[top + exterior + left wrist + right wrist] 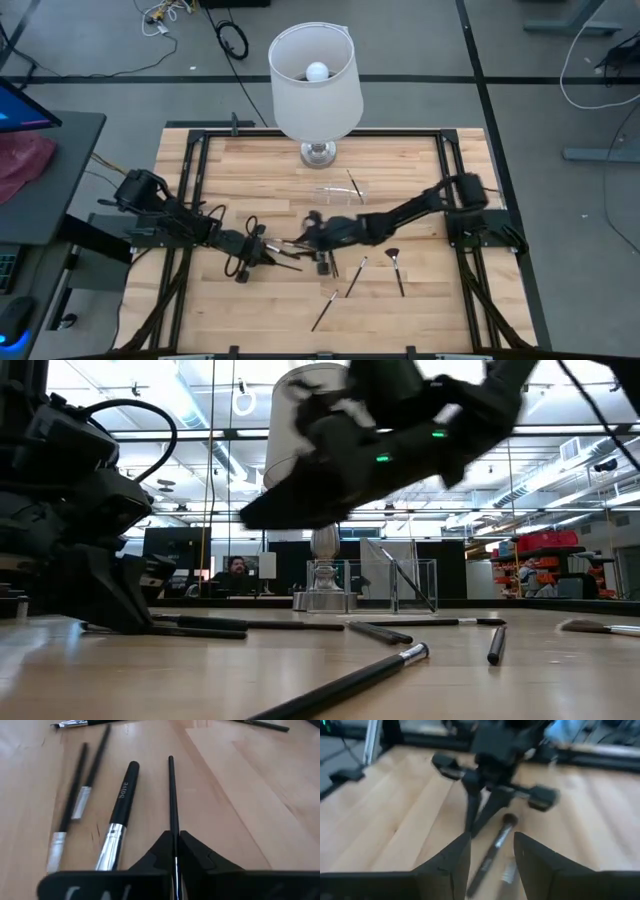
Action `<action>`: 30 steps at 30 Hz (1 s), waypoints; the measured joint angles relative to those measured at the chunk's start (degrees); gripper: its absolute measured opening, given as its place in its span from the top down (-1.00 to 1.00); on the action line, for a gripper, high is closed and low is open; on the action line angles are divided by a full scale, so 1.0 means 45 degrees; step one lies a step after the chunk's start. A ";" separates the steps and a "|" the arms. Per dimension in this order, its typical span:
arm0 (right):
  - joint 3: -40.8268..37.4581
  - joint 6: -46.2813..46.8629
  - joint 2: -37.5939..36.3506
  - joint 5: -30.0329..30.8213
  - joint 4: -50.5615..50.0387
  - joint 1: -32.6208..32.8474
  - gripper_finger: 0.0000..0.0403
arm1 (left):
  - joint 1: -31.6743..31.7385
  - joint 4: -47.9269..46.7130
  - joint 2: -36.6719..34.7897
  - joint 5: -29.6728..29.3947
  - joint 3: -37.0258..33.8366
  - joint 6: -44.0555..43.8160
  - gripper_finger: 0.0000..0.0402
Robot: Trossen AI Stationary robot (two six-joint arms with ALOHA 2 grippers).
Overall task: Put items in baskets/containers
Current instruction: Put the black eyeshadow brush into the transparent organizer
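Clearly the worktop [230,170] carries a clear box [340,193] near the lamp [315,85]. Left hand [175,851], mid-worktop, pinches a thin brush [171,795]; lift it level, clear of the neighbouring brushes. Right hand [492,852] hangs close by, spread, so mind a clash.

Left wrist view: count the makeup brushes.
6: one thin brush pinched in the left gripper, a black labelled brush beside it, two slim brushes beyond that, and two distant brushes. More may lie out of frame.
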 joint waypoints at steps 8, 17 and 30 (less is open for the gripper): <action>0.3958 0.1637 0.2098 -0.0633 -0.4344 0.0005 0.24 | 0.0000 -0.1139 -0.0800 0.0047 0.0389 0.0130 0.93; 0.4345 0.2297 0.2186 -0.0725 -0.5568 0.0320 0.24 | -0.0004 -0.4783 -0.2257 0.0025 0.1712 0.0872 0.87; 0.4331 0.2269 0.2193 -0.0614 -0.5837 0.0372 0.24 | 0.0015 -1.1678 -0.3165 -0.1816 0.5578 0.2786 0.88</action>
